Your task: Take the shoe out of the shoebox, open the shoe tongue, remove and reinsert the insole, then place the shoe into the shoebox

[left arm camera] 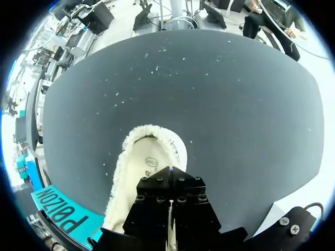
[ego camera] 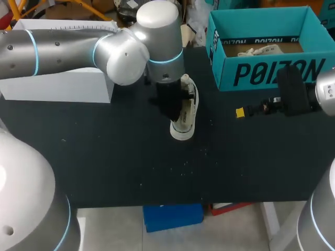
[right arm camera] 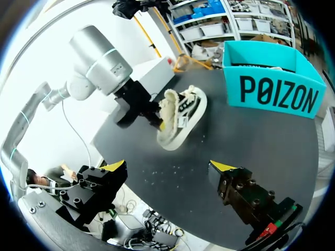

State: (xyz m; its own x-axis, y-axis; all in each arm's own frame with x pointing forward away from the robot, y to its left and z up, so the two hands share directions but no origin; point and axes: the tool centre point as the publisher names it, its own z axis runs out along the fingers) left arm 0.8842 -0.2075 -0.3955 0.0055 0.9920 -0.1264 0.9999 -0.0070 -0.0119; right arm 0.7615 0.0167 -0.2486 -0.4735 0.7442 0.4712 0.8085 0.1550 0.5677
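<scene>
Your shoe (ego camera: 183, 119) was on the table (ego camera: 104, 157), outside the shoebox (ego camera: 261, 73): removal done. Your left gripper (right arm camera: 161, 124) sat at its collar, and its grip could not be determined. Your right gripper (right arm camera: 168, 166) hung open, well apart. The insole (left arm camera: 152, 157) lay inside, so insole work and re-boxing appeared outstanding.

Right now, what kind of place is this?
Probably a robot lab workbench: my left arm and right arm hang over a black table, with a shoe and a teal shoebox on it.
</scene>
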